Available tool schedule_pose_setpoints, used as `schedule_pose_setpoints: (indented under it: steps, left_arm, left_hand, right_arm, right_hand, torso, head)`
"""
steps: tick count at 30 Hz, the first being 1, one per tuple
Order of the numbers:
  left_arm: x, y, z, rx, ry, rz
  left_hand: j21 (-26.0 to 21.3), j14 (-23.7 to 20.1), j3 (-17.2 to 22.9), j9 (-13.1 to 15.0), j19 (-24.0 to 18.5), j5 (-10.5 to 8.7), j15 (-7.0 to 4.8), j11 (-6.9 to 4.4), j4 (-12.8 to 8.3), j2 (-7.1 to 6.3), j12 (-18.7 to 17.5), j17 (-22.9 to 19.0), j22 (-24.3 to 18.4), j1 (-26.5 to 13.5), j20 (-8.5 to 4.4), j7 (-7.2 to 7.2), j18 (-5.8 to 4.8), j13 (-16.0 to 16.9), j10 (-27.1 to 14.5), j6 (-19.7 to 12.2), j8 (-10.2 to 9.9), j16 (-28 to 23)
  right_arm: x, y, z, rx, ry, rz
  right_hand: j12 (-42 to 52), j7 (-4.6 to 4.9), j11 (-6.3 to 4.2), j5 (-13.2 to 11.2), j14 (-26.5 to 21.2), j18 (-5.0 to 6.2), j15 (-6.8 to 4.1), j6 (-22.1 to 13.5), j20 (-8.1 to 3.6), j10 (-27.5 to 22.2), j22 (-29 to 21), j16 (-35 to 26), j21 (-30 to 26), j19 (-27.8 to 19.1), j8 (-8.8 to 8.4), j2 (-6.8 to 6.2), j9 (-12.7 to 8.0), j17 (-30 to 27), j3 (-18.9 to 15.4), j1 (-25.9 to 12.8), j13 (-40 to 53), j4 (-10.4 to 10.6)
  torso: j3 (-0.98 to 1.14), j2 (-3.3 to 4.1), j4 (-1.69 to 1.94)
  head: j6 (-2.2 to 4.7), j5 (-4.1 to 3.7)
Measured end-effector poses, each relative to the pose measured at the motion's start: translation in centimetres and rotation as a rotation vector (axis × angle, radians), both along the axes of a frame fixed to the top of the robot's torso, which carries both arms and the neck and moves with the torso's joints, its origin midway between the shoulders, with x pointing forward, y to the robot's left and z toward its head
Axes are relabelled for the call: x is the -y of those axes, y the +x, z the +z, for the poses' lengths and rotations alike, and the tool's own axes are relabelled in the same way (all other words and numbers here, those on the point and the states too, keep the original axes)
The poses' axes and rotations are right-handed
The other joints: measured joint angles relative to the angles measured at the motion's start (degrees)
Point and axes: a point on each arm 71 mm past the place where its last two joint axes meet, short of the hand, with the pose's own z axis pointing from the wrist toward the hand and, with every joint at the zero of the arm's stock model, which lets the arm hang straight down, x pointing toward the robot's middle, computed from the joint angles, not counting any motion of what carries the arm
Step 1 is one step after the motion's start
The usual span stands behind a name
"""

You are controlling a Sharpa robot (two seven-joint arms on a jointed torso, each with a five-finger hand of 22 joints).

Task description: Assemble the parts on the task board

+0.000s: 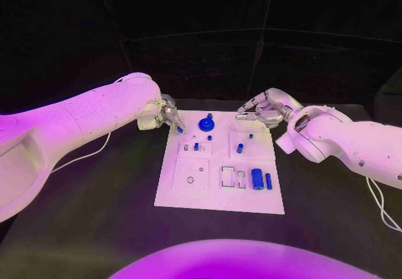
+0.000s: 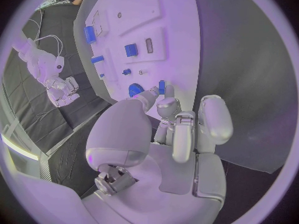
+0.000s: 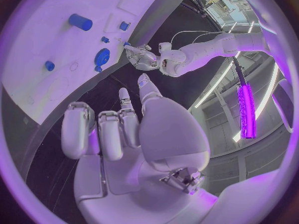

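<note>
Parts still lie loose on the task board point(image 1: 180, 197) (two blue cylinders point(image 1: 258, 180) near its front), but we judge assembly well under way. Our left hand point(image 1: 168, 115) seems to pinch a small blue piece point(image 2: 162, 87); our right hand point(image 1: 264, 110) hovers curled, holding nothing.

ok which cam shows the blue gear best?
Head view: the blue gear sits unobstructed at the task board's far edge. In the left wrist view the left hand's fingers partly hide it; the right wrist view shows it small and obliquely.
</note>
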Motion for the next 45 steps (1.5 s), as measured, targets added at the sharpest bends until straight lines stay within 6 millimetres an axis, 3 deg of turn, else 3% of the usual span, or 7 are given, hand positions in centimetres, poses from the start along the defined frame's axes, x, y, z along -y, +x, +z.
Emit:
schedule_pose_setpoints:
  steps: [5,13,30,45]
  left_arm:
    - [0.3,-1.1,0.6,0.045,-0.041,-0.022]
    - [0.8,-2.8,1.0,0.099,-0.092,-0.04]
    - [1.4,-5.7,-1.5,0.114,-0.101,-0.058]
    - [1.3,-6.1,-2.4,0.108,-0.067,-0.057]
  left_hand:
    - [0.0,0.0,1.8,0.4,0.0,-0.01,0.0,-0.11,-0.6,-0.94,0.0,0.0,0.3,-0.9,0.0,-0.21,0.0,0.3,0.5,0.2,0.6,0.0]
    - [0.0,0.0,2.6,0.7,0.0,-0.02,0.0,-0.23,-0.6,-1.35,0.0,0.0,0.5,-1.4,0.0,-0.21,0.0,0.3,0.7,0.2,1.0,0.0]
    - [0.0,0.0,4.9,1.3,0.2,-0.07,0.0,-0.41,-1.8,-2.84,0.0,0.0,0.7,-2.9,-0.15,-0.7,0.0,0.3,1.0,0.7,2.4,0.0]
    - [0.0,0.0,6.6,1.7,0.3,-0.12,-0.43,-0.69,-2.9,-3.37,0.2,0.0,0.8,-4.3,-0.34,-1.17,0.0,0.6,1.3,0.7,2.9,0.0]
  right_arm:
    - [0.2,0.0,0.0,0.0,-0.001,-0.003]
    - [0.3,0.0,0.0,0.0,-0.003,-0.006]
    - [0.3,0.1,-0.1,-0.003,-0.004,-0.004]
    - [0.3,0.1,-0.1,-0.005,-0.005,-0.003]
  right_hand:
    - [0.0,0.0,0.0,0.0,0.0,0.0,0.0,0.0,0.0,0.0,0.0,0.0,0.0,0.0,0.0,0.0,0.0,0.0,0.0,0.0,0.0,0.0]
    - [0.0,0.0,0.0,0.2,0.0,0.0,0.0,0.0,0.0,0.0,-0.1,0.0,0.0,0.0,0.0,0.0,0.0,0.0,0.0,0.0,0.0,0.0]
    - [0.0,0.0,0.0,0.2,0.0,0.0,0.0,0.0,0.0,0.0,-0.1,0.0,0.0,0.0,0.0,0.0,0.0,0.0,-0.2,0.0,0.0,0.2]
    - [0.0,0.0,0.0,0.2,0.0,0.0,0.0,0.0,0.0,0.0,-0.1,0.0,0.0,0.0,0.0,0.0,0.0,0.0,-0.2,0.0,0.0,0.2]
  torso:
    - [0.02,-0.12,0.24]
    - [0.01,-0.22,0.48]
    - [-0.01,-0.09,0.19]
    - [0.05,-0.08,0.19]
  head:
    - [-0.12,0.13]
    - [-0.39,0.23]
    - [-0.65,0.93]
    - [-0.85,0.97]
